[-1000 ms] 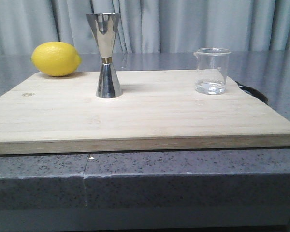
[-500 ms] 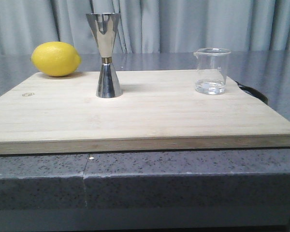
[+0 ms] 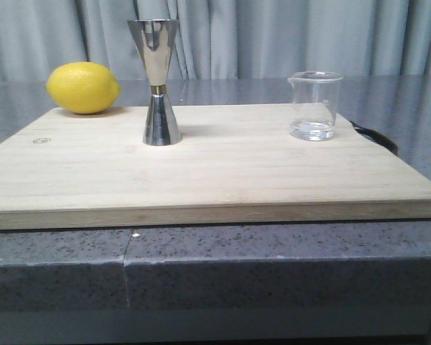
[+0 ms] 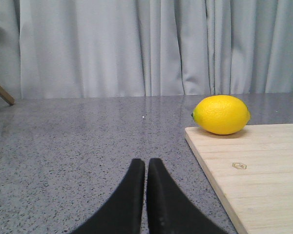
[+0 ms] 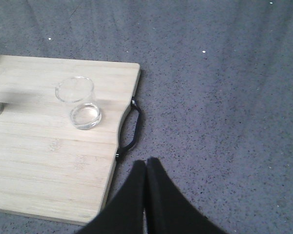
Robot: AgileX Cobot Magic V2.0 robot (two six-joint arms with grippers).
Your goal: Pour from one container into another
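Note:
The clear glass beaker [image 3: 315,105] stands upright on the right part of the wooden board [image 3: 201,172], with a little clear liquid in its bottom; it also shows in the right wrist view as the beaker [image 5: 80,102]. The steel jigger [image 3: 156,81] stands upright on the board's left-middle part. Neither gripper appears in the front view. My left gripper [image 4: 146,162] is shut and empty, low over the grey counter to the left of the board. My right gripper [image 5: 146,162] is shut and empty, over the counter just off the board's handle side, apart from the beaker.
A yellow lemon [image 3: 83,87] lies at the board's far left corner, seen too as the lemon [image 4: 220,114]. A black handle [image 5: 132,130] loops off the board's right edge. Grey speckled counter [image 3: 273,251] surrounds the board; curtains hang behind.

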